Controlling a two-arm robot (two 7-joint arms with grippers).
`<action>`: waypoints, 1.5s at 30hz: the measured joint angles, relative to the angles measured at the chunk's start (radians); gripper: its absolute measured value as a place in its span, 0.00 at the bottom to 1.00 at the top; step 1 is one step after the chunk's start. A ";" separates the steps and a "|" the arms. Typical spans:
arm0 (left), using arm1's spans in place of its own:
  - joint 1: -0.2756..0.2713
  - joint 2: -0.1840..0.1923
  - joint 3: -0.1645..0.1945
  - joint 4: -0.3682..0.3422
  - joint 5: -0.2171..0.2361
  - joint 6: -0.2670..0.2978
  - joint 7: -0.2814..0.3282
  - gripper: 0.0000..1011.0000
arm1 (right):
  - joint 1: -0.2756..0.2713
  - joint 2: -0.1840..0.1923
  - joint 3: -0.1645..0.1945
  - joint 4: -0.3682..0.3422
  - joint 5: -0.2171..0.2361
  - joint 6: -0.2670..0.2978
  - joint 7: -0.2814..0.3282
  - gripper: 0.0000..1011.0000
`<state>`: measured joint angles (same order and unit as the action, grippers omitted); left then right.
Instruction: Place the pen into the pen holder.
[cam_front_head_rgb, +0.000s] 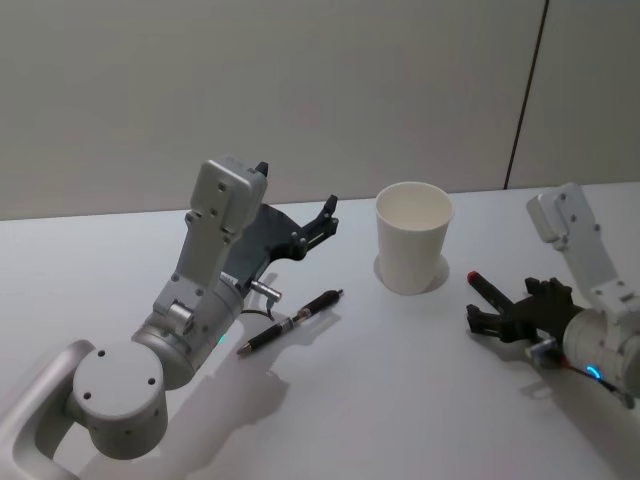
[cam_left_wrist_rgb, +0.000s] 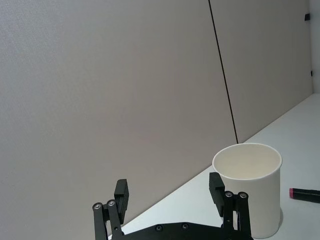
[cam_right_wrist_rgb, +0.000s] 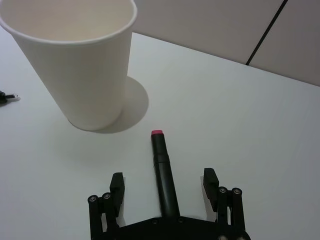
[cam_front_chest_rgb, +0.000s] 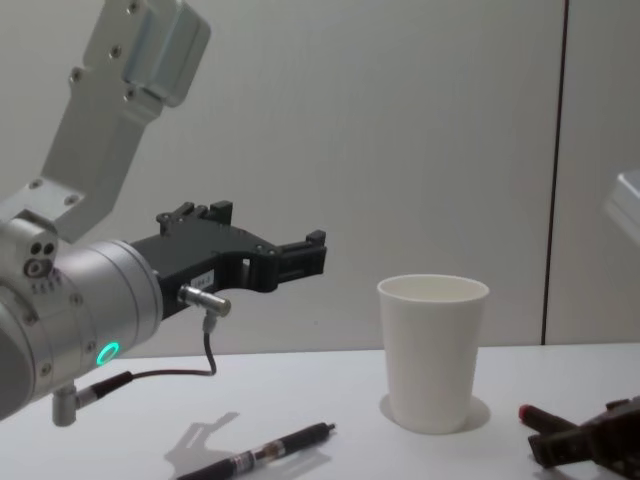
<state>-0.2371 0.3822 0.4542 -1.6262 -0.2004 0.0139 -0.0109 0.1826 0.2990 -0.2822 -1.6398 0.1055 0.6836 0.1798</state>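
From the head view, the pen holder (cam_front_head_rgb: 413, 240) stands upright toward the back of the counter (cam_front_head_rgb: 400, 400), and nothing shows inside it. A black pen (cam_front_head_rgb: 292, 322) lies flat on the counter to the holder's left, well apart from it. The left gripper (cam_front_head_rgb: 330, 216) hangs in the air above and behind that pen, its fingers released and empty. To the holder's right a red-tipped pen (cam_front_head_rgb: 483, 287) lies on the counter, and the right gripper (cam_front_head_rgb: 503, 302) sits low around it.

In the left wrist view the left gripper (cam_left_wrist_rgb: 169, 189) points level at the back wall, the holder (cam_left_wrist_rgb: 247, 190) off to the right, with its fingers spread and nothing between them.

In the right wrist view the red-tipped pen (cam_right_wrist_rgb: 162, 160) runs straight up the gap of the right gripper (cam_right_wrist_rgb: 163, 178). Its fingers (cam_right_wrist_rgb: 116, 182) stand released on either side and seem to clear the barrel. The pen's red end points toward the holder (cam_right_wrist_rgb: 80, 70), which is near but not touching.

The chest view shows both pens lying flat, the black pen (cam_front_chest_rgb: 265, 455) on the left and the red-tipped one (cam_front_chest_rgb: 545, 418) on the right, with the holder (cam_front_chest_rgb: 433, 350) between them.

I cannot tell which pen the task means. Judging by the straddle, the grasp on the red-tipped one is the step in hand. The next move would call for closing squarely on the barrel, lifting clear, tipping the pen upright and lowering it over the rim without knocking the light cup.
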 joint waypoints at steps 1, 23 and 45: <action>0.000 0.000 0.000 0.000 0.000 0.000 0.000 0.99 | 0.001 -0.003 -0.001 0.003 -0.001 -0.003 -0.003 0.99; 0.000 0.000 0.000 0.000 0.000 0.000 0.000 0.99 | -0.017 -0.031 -0.004 0.011 0.021 -0.011 -0.066 0.99; 0.000 0.000 0.000 0.000 0.000 0.000 0.000 0.99 | -0.029 -0.033 0.018 0.000 0.042 -0.031 -0.101 0.99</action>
<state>-0.2371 0.3821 0.4542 -1.6262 -0.2004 0.0139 -0.0109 0.1538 0.2660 -0.2644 -1.6398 0.1474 0.6523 0.0791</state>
